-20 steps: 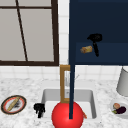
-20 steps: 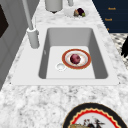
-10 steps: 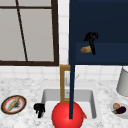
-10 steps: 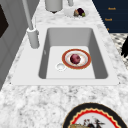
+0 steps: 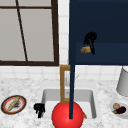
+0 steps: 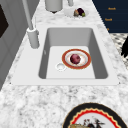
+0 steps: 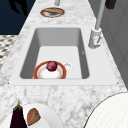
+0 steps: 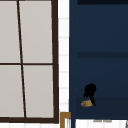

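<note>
Marble counter, white sink, and one hand up in a navy cabinet with a small golden-brown item.

At nine o'clock of the sink (image 5: 91, 96) sits a patterned plate (image 5: 13, 104); just right of it the left hand (image 5: 39, 109) hangs over the counter's front edge, fingers pointing down, loosely curled, holding nothing. A red-rimmed plate (image 6: 76, 59) carrying a dark red fruit (image 6: 75, 58) lies in the basin. Up at one o'clock, the right hand (image 5: 90, 40) reaches for the golden-brown item (image 5: 85, 49) inside the open navy cabinet (image 5: 105, 22). Far right, a white plate (image 5: 113, 108) holds an eggplant (image 5: 121, 110).
</note>
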